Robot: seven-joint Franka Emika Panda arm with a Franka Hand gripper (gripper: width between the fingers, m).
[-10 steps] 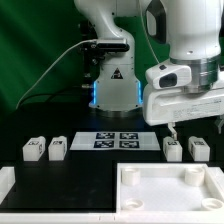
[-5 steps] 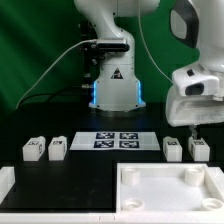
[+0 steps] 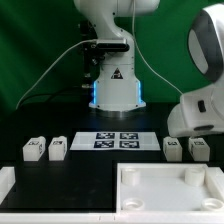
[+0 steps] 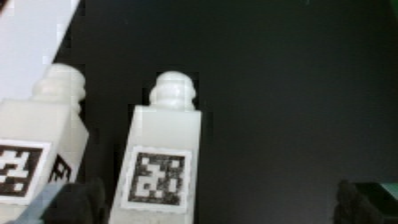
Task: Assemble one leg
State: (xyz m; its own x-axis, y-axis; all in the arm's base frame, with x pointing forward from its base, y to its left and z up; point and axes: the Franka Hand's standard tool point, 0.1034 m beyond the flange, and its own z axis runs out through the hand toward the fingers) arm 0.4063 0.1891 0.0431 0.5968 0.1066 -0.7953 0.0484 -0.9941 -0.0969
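Four legs, small white blocks with marker tags, lie in a row on the black table. Two are at the exterior view's left (image 3: 33, 149) (image 3: 57, 149) and two at its right (image 3: 172, 148) (image 3: 198, 148). The arm's white hand (image 3: 203, 112) hangs above the right pair; its fingers do not show there. In the wrist view my gripper (image 4: 214, 205) is open and empty. One leg (image 4: 164, 150) with a peg on its end lies between the fingers, close to one dark fingertip (image 4: 63, 205). A second leg (image 4: 39, 140) lies just outside.
The marker board (image 3: 117, 140) lies in the middle between the leg pairs. The large white square tray-like piece (image 3: 150, 195) with corner recesses sits at the front right of the exterior view. A white block (image 3: 7, 182) sits at the front left. The robot base (image 3: 113, 85) stands behind.
The arm's hand has swung to the exterior view's right, over the right pair of legs.
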